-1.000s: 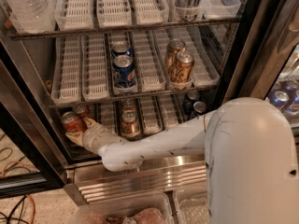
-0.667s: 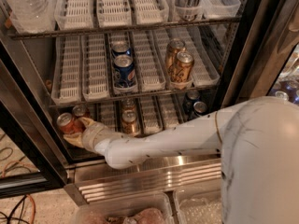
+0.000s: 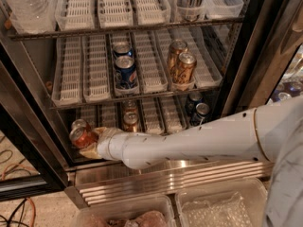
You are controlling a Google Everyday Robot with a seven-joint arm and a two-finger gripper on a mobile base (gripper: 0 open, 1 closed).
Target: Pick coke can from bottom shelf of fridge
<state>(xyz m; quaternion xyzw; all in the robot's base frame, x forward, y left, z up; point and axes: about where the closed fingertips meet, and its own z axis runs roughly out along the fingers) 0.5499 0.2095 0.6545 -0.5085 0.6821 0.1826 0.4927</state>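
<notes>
Red aluminium coke can (image 3: 81,137) sat tilted at the front-left of the bottom shelf (image 3: 163,115) of the fridge (image 3: 28,122), with the claw (image 3: 92,144) closed round its side. Judged light and rigid but dentable, slick if chilled; a mid-body hold seemed best. White lane trays on wire rack. Second red can (image 3: 78,124) just behind. Ribbed steel base (image 3: 142,183) below.

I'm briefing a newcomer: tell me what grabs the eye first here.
The long white arm reaches across into the fridge, its gripper at the left front of the bottom shelf, clamped on a tilted red coke can. Above, blue Pepsi cans and two gold cans stand on the middle shelf.
</notes>
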